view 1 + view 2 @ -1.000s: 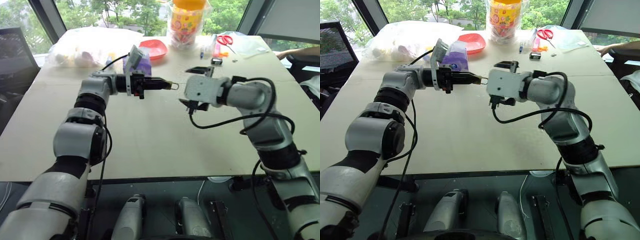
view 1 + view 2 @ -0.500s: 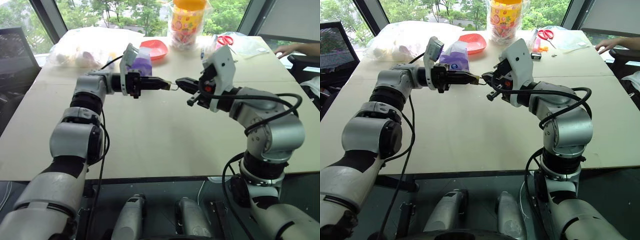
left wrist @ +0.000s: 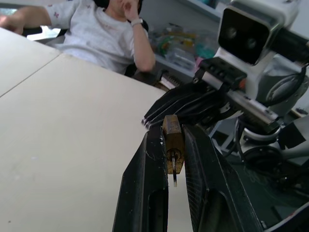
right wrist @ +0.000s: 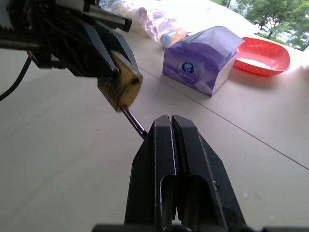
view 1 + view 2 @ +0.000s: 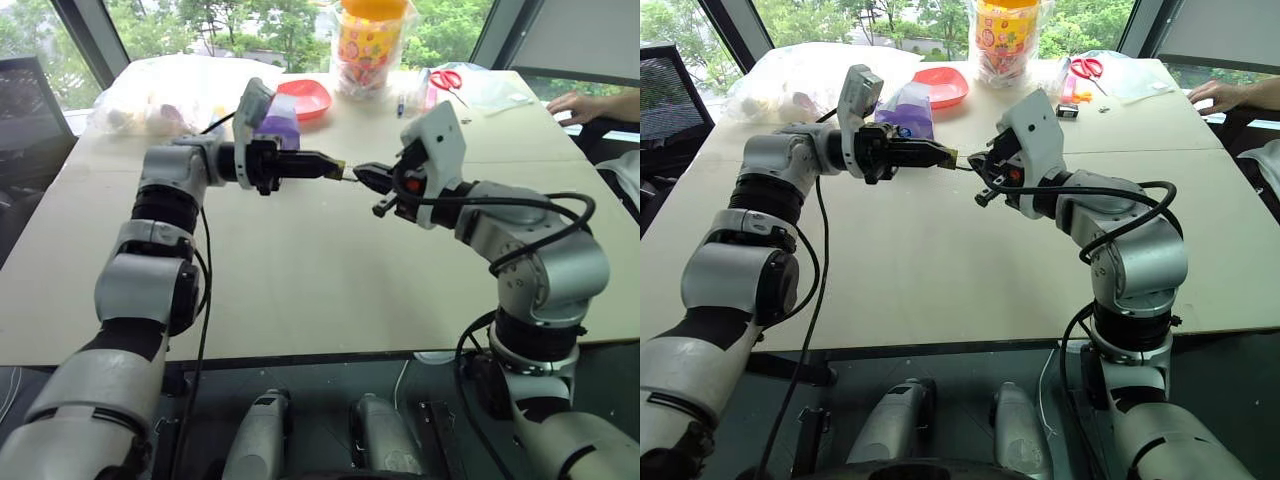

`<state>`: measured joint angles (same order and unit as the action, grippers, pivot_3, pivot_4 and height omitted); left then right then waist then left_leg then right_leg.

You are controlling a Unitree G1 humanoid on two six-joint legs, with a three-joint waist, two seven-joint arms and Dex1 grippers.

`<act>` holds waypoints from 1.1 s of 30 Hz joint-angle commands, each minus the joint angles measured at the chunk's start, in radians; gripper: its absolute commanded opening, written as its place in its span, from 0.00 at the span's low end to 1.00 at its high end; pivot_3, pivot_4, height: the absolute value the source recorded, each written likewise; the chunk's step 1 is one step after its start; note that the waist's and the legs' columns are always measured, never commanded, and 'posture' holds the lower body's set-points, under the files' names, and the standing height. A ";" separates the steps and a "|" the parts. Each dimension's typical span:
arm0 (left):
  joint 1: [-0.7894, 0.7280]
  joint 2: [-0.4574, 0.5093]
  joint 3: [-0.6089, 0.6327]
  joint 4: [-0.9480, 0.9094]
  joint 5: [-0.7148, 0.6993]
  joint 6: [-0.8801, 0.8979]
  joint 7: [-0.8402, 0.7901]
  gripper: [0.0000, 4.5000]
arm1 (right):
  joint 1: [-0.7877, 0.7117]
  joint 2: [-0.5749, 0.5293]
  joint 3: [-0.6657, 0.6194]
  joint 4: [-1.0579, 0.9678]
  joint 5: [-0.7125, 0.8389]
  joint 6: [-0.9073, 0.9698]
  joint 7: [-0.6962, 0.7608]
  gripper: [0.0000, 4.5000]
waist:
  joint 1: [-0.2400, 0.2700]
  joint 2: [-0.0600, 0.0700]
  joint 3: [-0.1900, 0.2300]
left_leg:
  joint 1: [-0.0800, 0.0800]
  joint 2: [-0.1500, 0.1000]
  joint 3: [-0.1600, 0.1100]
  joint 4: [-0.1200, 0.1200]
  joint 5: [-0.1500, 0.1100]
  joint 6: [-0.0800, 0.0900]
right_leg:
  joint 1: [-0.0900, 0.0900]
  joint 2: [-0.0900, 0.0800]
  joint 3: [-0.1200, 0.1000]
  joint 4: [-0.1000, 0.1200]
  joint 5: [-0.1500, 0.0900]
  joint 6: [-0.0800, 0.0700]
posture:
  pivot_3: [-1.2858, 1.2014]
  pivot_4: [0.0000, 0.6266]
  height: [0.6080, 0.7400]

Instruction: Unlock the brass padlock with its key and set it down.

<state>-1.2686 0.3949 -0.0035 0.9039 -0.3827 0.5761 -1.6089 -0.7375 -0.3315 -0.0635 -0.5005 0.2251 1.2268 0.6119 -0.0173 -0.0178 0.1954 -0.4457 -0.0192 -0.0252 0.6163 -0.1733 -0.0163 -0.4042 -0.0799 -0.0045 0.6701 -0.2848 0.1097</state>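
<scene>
My left gripper points level over the table and is shut on the brass padlock, a small gold-coloured body pinched between its two fingers. The key is a thin silvery sliver sticking out of the keyhole face, towards the left wrist. The padlock's thin shackle runs from the body in under the tips of my right gripper. That gripper is shut and meets the padlock at an angle.
Behind the grippers a purple tissue box and a red bowl stand on the tan table. A clear bag, a plastic jar and scissors lie farther back. A person's hand rests at the far right.
My right gripper rolled over, came up to the shackle and closed from open to shut. The left gripper kept its hold on the padlock and rose a little.
</scene>
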 commanded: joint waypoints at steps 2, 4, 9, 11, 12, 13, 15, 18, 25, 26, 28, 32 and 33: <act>-0.005 0.036 -0.031 -0.089 -0.090 0.029 -0.006 0.03 | 0.015 -0.018 -0.008 0.002 0.054 -0.020 -0.009 0.01 | 0.001 0.000 0.000 | 0.000 0.000 0.000 0.000 0.000 0.000 | 0.000 0.000 0.000 0.000 0.000 0.000 | 0.52 0.24 1.00; -0.010 0.035 -0.021 -0.074 -0.086 0.021 -0.006 0.03 | 0.023 -0.025 -0.008 -0.004 0.079 -0.012 -0.008 0.01 | 0.002 0.000 0.000 | 0.000 0.000 0.000 0.000 0.000 0.000 | 0.000 0.000 0.000 0.000 0.000 0.000 | 0.52 0.24 1.00; -0.024 0.006 0.009 -0.007 -0.047 -0.031 0.028 0.03 | 0.040 -0.013 -0.023 -0.061 0.150 0.027 -0.033 0.01 | 0.003 0.000 0.000 | 0.000 0.000 0.000 0.000 0.000 0.000 | 0.000 0.000 0.000 0.000 0.000 0.000 | 0.52 0.24 1.00; -0.026 -0.006 0.009 0.015 -0.038 -0.036 0.029 0.03 | 0.076 -0.023 -0.023 -0.085 0.135 0.012 -0.072 0.01 | 0.005 0.000 0.000 | 0.000 0.000 0.000 0.000 0.000 0.000 | 0.000 0.000 0.000 0.000 0.000 0.000 | 0.52 0.24 1.00; -0.027 -0.008 0.008 0.019 -0.036 -0.034 0.022 0.03 | 0.084 -0.025 -0.029 -0.089 0.132 0.007 -0.090 0.01 | 0.004 0.000 0.000 | 0.000 0.000 0.000 0.000 0.000 0.000 | 0.000 0.000 0.000 0.000 0.000 0.000 | 0.52 0.24 1.00; -0.028 -0.009 0.008 0.021 -0.034 -0.032 0.016 0.03 | 0.088 -0.025 -0.033 -0.090 0.133 0.004 -0.103 0.01 | 0.003 0.000 0.000 | 0.000 0.000 0.000 0.000 0.000 0.000 | 0.000 0.000 0.000 0.000 0.000 0.000 | 0.52 0.24 1.00; -0.035 -0.009 0.006 0.026 -0.038 -0.022 0.001 0.03 | 0.080 -0.070 -0.034 -0.039 0.100 -0.048 -0.123 0.01 | 0.003 0.000 0.000 | 0.000 0.000 0.000 0.000 0.000 0.000 | 0.000 0.000 0.000 0.000 0.000 0.000 | 0.52 0.24 1.00; -0.041 -0.007 0.005 0.031 -0.043 -0.018 -0.006 0.03 | 0.083 -0.126 -0.020 0.006 0.081 -0.107 -0.130 0.01 | 0.003 0.000 0.000 | 0.000 0.000 0.000 0.000 0.000 0.000 | 0.000 0.000 0.000 0.000 0.000 0.000 | 0.52 0.24 1.00; -0.049 -0.008 0.006 0.036 -0.053 -0.009 -0.006 0.03 | 0.049 -0.117 -0.041 0.106 0.087 -0.220 -0.168 0.01 | 0.000 0.000 0.000 | 0.000 0.000 0.001 0.000 0.000 0.000 | 0.000 0.000 0.000 0.000 0.000 0.000 | 0.52 0.24 1.00; -0.048 -0.009 0.006 0.035 -0.053 -0.007 -0.006 0.03 | 0.037 -0.102 -0.049 0.108 0.103 -0.222 -0.171 0.01 | 0.000 0.000 0.000 | 0.000 0.000 0.001 0.000 0.000 0.000 | 0.000 0.000 0.000 0.000 0.000 0.000 | 0.52 0.24 1.00; -0.044 -0.012 0.005 0.036 -0.052 -0.009 -0.006 0.03 | 0.018 -0.040 -0.090 0.096 0.168 -0.209 -0.177 0.01 | 0.000 0.000 0.000 | 0.000 0.000 0.001 0.000 0.000 0.000 | 0.000 0.000 0.000 0.000 0.000 0.000 | 0.52 0.24 1.00; -0.060 -0.018 0.039 0.067 -0.059 0.004 0.002 0.03 | 0.009 0.074 -0.177 0.061 0.317 -0.142 -0.191 0.01 | 0.001 0.000 0.000 | 0.000 0.001 0.000 0.000 0.000 0.000 | 0.000 0.000 0.000 0.000 0.000 0.000 | 0.52 0.24 1.00; -0.067 -0.018 0.050 0.078 -0.063 0.008 0.009 0.03 | 0.016 0.077 -0.173 0.057 0.332 -0.133 -0.190 0.01 | 0.003 0.000 0.000 | 0.000 0.000 0.000 0.000 0.000 0.000 | 0.000 0.000 0.000 0.000 0.000 0.000 | 0.52 0.24 1.00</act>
<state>-1.2933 0.3703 0.0073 0.9810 -0.4243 0.5749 -1.6063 -0.7101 -0.2531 -0.2026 -0.4012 0.5109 1.0797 0.4263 -0.0146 -0.0178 0.1953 -0.4461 -0.0190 -0.0250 0.6162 -0.1732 -0.0158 -0.4041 -0.0799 -0.0045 0.6697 -0.2848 0.1097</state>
